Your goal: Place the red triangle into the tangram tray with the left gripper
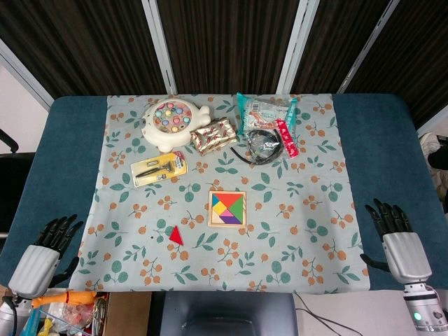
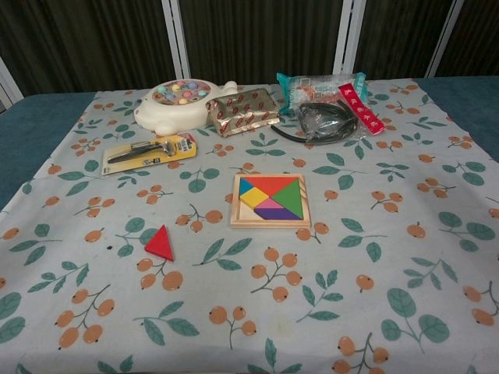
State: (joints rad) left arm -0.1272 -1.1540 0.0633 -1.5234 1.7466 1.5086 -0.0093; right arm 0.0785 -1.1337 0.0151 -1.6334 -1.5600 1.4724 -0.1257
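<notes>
A small red triangle lies flat on the floral cloth, left of and a little nearer than the wooden tangram tray. The tray holds several coloured pieces. My left hand hovers at the table's near left edge, fingers apart, holding nothing, well left of the triangle. My right hand stays at the near right edge, also with spread fingers and nothing in it. Neither hand appears in the chest view.
At the back stand a white fishing-game toy, a gold snack packet, a carded tool pack, a black cable and a green snack bag. Blue table surface borders the cloth on both sides.
</notes>
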